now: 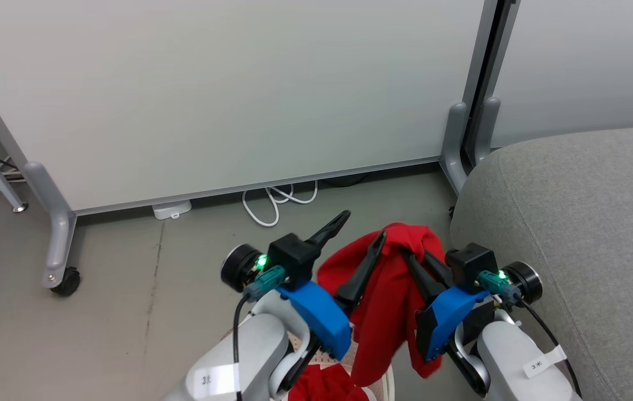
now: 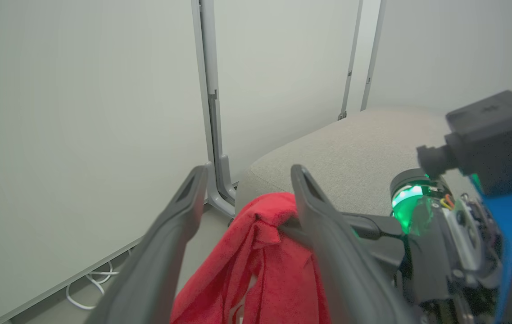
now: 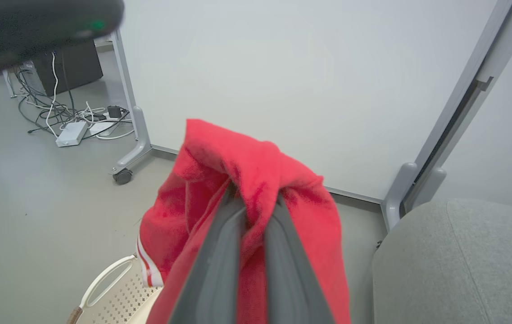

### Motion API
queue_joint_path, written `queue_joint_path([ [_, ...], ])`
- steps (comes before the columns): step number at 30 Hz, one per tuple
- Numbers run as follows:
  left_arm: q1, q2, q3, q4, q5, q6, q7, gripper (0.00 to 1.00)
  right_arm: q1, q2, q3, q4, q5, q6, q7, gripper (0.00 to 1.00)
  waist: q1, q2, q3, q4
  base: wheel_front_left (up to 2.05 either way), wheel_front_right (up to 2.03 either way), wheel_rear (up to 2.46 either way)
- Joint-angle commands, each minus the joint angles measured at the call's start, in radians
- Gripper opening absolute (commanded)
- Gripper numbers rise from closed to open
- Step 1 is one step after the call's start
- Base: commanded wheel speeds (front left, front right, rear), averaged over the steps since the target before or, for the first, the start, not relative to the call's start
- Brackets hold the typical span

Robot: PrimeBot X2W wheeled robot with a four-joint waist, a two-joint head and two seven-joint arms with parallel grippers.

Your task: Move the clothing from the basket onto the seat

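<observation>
A bright-red piece of clothing [image 1: 388,301] hangs in the air, and my right gripper [image 1: 413,256] is shut on its top fold [image 3: 256,175]. My left gripper [image 1: 362,225] stands open just left of the cloth, with its fingers [image 2: 319,211] spread and nothing pinched between them. More red clothing [image 1: 324,387] lies in the cream-white basket [image 3: 116,292] under my arms. The grey seat [image 1: 578,234] rises just to the right of the hanging garment.
A white partition wall on grey wheeled legs [image 1: 57,245] stands behind. White cables [image 1: 277,200] and a small white box [image 1: 171,209] lie at its foot. Bare grey floor stretches to the left.
</observation>
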Motion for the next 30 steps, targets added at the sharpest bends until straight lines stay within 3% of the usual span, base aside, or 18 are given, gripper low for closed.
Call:
queue_joint_path([
  [1,0.048,0.017,0.036,-0.022,0.022,-0.011,-0.005,1.00,0.018,-0.003,-0.014,-0.013,-0.005,0.000,-0.008,0.00,0.0000,0.0000,0.003,0.004,0.00,0.00,0.00],
  [9,0.241,0.072,0.240,-0.148,0.187,-0.021,-0.005,1.00,0.055,-0.003,-0.076,-0.069,-0.033,0.000,-0.002,0.00,0.0000,0.0000,0.019,0.018,0.00,0.00,0.00],
  [17,0.389,0.075,0.436,-0.229,0.312,-0.038,-0.005,1.00,0.085,-0.003,-0.121,-0.135,-0.052,0.000,0.015,0.00,0.0000,0.0000,0.029,0.027,0.00,0.00,0.00],
  [30,0.462,0.036,0.557,-0.235,0.405,-0.076,-0.005,1.00,0.136,-0.003,-0.144,-0.203,-0.051,0.000,0.043,0.00,0.0000,0.0000,0.030,0.026,0.00,0.00,0.00],
])
